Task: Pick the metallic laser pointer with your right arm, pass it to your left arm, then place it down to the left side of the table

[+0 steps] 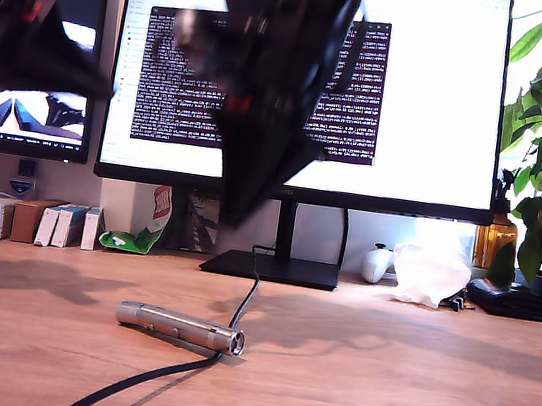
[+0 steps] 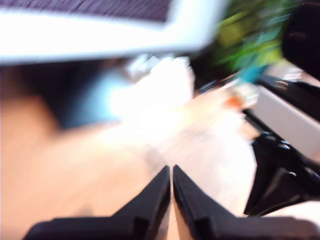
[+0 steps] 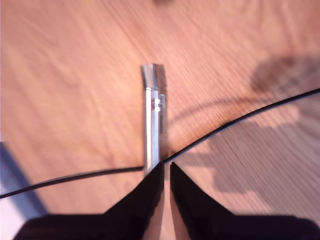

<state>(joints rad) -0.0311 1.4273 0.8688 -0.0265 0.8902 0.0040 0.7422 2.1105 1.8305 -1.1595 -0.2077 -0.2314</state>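
Pressed nearly together, with only a thin slit between their tips, are the long black wedge-shaped fingers (image 3: 150, 192) of my second gripper (image 3: 165, 170), and nothing is held between them. In the second wrist view they are seen poised above the short shiny silver metal laser pointer (image 3: 153, 117), which lies flat on the light-brown wood-grain table (image 3: 65, 75); the pointer's long axis runs almost in line with the slit, straight away from the tips, and its near end is hidden behind them. A thin black cable (image 3: 240, 120) is seen crossing at that near end. In the exterior view the laser pointer (image 1: 180, 327) is laid lengthwise across the table (image 1: 407, 384), one end turned to the exterior view's left and the ringed, open-looking end to the exterior view's right and a little toward the camera, where it meets the black cable (image 1: 242, 300). A blurred black arm is seen hanging in front of the wide bright monitor (image 1: 428, 94), its wedge tip (image 1: 234, 216) directed downward well above the pointer. The fingers (image 2: 155, 195) of my first gripper (image 2: 171, 170) are likewise closed to a hairline gap on nothing, though that view is heavily blurred; pale table and green foliage (image 2: 250, 35) are made out beyond them.
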